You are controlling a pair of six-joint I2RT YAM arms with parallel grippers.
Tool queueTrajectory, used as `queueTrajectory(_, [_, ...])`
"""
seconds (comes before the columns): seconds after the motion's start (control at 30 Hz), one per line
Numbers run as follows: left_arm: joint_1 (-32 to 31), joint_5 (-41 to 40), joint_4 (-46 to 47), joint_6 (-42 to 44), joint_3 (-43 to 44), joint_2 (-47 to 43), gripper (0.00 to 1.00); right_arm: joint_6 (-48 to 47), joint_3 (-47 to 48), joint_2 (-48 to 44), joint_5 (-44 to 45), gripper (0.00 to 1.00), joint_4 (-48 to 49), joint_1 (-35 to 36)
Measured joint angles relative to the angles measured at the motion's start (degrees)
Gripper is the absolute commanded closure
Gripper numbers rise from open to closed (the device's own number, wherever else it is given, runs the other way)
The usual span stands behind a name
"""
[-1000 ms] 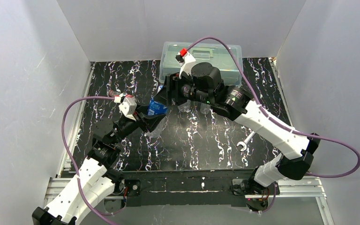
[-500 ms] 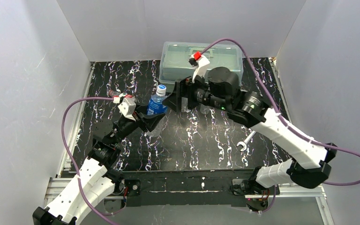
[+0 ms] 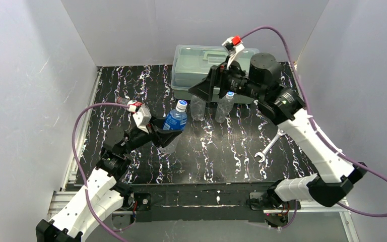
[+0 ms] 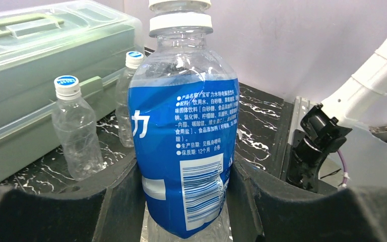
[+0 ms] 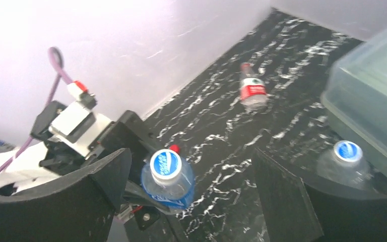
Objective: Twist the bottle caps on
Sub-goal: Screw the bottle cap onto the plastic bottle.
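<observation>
My left gripper (image 3: 171,132) is shut on the blue-label bottle (image 3: 175,121), holding it upright by its lower body (image 4: 186,151). A blue-and-white cap (image 5: 166,165) sits on its neck. My right gripper (image 3: 202,92) is open and empty. It is raised in front of the box, up and to the right of that cap, which shows near its left finger (image 5: 80,201). Two plain clear bottles (image 3: 197,107) (image 3: 224,105) stand capped by the box. The red-label bottle (image 5: 252,92) lies on the mat at far left. A small red round thing (image 5: 174,148) lies behind the held bottle.
A large translucent lidded box (image 3: 216,65) stands at the back centre, right behind the two plain bottles (image 4: 75,131) (image 4: 126,101). A silver wrench (image 3: 267,151) lies on the mat at the right front. White walls enclose the black marbled mat (image 3: 221,161).
My right gripper has left the blue-label bottle's top and risen back and to the right, uncovering the cap. My left gripper has shifted the bottle slightly right.
</observation>
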Motion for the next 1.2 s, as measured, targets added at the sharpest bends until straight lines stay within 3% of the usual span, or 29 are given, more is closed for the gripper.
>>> queueTrajectory(0.27, [0.0,2.1,-0.2,-1.3,1.5,1.9,1.0,6.1,-5.8,4.7,-10.6,0.02,12.4,0.9])
queueTrajectory(0.63, [0.0,1.7,-0.2,-2.3,2.1,2.1,1.0,6.8,-8.5,4.4,-7.1,0.02,19.2,6.1])
queueTrajectory(1.2, [0.0,0.7,0.2,-4.2,2.1,2.0,1.0,2.3,-10.5,4.1,1.2,0.02,19.2,10.9])
